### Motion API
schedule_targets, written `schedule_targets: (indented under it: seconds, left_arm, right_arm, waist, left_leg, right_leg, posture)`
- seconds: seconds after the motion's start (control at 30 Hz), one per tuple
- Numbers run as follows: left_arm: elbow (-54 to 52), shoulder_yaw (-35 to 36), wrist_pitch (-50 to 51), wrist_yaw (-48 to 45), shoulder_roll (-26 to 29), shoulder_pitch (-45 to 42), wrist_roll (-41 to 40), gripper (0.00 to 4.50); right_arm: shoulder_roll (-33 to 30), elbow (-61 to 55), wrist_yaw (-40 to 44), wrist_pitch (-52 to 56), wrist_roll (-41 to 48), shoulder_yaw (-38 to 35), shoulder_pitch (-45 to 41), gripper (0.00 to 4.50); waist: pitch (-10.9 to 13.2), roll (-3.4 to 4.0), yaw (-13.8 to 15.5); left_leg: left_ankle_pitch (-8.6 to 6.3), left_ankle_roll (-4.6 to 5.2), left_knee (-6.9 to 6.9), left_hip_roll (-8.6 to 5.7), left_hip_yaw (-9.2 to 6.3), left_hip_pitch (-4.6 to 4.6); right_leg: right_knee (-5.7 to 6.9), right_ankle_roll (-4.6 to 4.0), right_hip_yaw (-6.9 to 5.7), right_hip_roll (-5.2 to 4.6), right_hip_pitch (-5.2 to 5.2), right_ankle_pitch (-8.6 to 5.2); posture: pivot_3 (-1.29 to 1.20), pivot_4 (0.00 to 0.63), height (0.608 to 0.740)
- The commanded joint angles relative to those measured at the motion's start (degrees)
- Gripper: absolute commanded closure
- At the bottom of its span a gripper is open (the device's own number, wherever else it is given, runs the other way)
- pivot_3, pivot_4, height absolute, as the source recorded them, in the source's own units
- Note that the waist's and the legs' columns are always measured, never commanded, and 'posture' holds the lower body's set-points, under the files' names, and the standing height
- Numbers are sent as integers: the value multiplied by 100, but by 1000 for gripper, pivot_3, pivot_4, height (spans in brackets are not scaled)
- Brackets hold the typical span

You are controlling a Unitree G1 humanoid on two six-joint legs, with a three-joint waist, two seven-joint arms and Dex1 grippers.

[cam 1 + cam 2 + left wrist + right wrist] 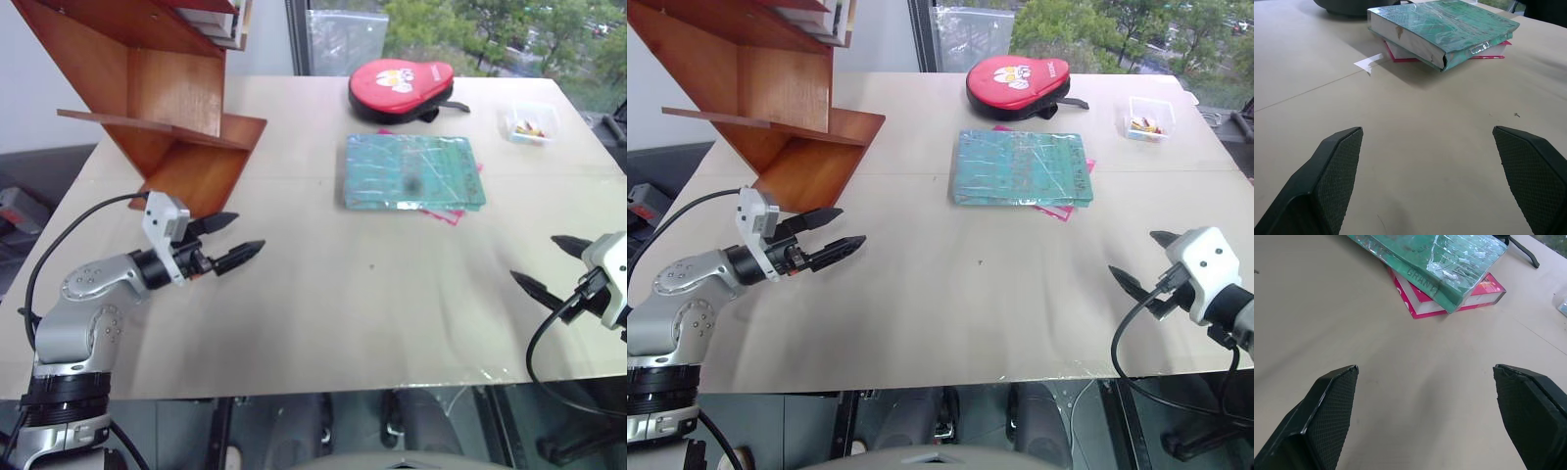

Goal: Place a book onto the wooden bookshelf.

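Both grippers spread, empty | book atop pink book, seemingly

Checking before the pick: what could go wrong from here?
1. The book lies on top of a pink book; a low grasp may catch or drag both.
2. Its glossy cover could slip between the fingers.
3. The left gripper is close to the wooden bookshelf, so a swing could clip a panel.

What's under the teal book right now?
A smaller pink book lies under the teal book, flat on the table. Only its edges and corners stick out; the teal book covers the rest of its cover.
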Motion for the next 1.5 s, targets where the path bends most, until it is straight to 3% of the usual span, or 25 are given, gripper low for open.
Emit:
schedule_targets:
  seconds: [0.03,0.1,0.33,0.37,0.53,0.67,0.77,0.9,1.1,1.2,1.37,1.5]
  left_arm:
    - [-265,164,-60,-58,72,-82,-127,12]
    - [-439,116,-24,-133,43,-148,-257,0]
    - [-962,7,-112,-665,44,-156,-599,0]
    - [-1060,7,-98,-738,57,-135,-657,0]
    - [-1321,-69,-43,-774,66,-140,-690,0]
    - [-1367,-94,-33,-683,25,-166,-675,0]
    - [-1381,-59,-52,-617,3,-154,-673,0]
    - [-1426,25,-42,-542,15,-81,-707,0]
    - [-1451,117,-70,-501,32,65,-709,0]
    - [-1410,133,-85,-515,35,134,-681,0]
    - [-1359,122,-30,-400,-21,180,-675,0]
    - [-1393,31,68,82,-237,223,-563,0]
  right_arm:
    - [-135,-210,-250,233,-102,6,-189,244]
    - [-218,-133,-507,683,-146,252,-545,728]
    - [-275,1479,-1038,899,-975,1536,-2350,4124]
    - [-220,1903,-1133,802,-1187,1793,-2732,4341]
    - [189,4390,-1438,-154,-2139,2839,-4429,4341]
    - [615,6606,-1623,-1328,-2568,3187,-5641,4341]
    - [1001,7868,-1234,-2231,-2470,3173,-6274,4341]
    - [1325,8444,-441,-2767,-2174,3025,-6564,4341]
    - [1624,7675,425,-2700,-1655,2871,-6217,4341]
    - [1817,6554,641,-2295,-1342,2888,-5681,4341]
    - [2006,4989,489,-1620,-1207,2975,-4925,4341]
    - [1743,3926,284,-1228,-1240,2831,-4209,4341]
  waist:
    - [0,0,0]
    - [0,0,-11]
    - [1,2,-19]
    - [1,2,-19]
    - [3,5,-72]
    - [7,6,-119]
    - [8,7,-151]
    - [9,9,-194]
    - [11,13,-189]
    - [11,15,-177]
    - [12,16,-169]
    - [11,18,-145]
  left_leg:
    - [0,0,0,0,0,0]
    - [0,0,0,0,2,0]
    - [0,0,3,0,10,2]
    - [0,0,3,0,11,-1]
    - [1,0,3,-1,20,-5]
    - [2,0,2,-1,20,-6]
    - [2,0,-1,0,19,-11]
    - [2,-1,-3,1,20,-10]
    - [2,-1,-4,2,17,-10]
    - [2,-2,-4,3,13,-6]
    - [1,-3,-4,2,12,-8]
    - [1,-3,-2,-1,12,-8]
  right_leg:
    - [0,0,0,0,0,0]
    - [0,0,0,-1,0,1]
    - [3,-17,3,1,-5,10]
    - [3,-18,4,1,-8,10]
    - [2,-18,8,5,-13,11]
    - [1,-18,6,6,-12,11]
    - [-3,-18,3,4,-13,12]
    - [-4,-18,4,6,-13,12]
    - [-2,-18,1,1,-12,13]
    - [2,-19,0,1,-11,13]
    - [3,-19,0,-3,-11,13]
    - [4,-19,-1,-6,-11,13]
  posture:
    - [0,150,740]
    - [0,150,740]
    - [0,150,740]
    - [0,150,740]
    - [0,150,740]
    - [0,150,740]
    - [0,150,740]
    - [0,150,740]
    - [0,150,740]
    - [0,150,740]
    - [0,150,740]
    - [0,150,740]
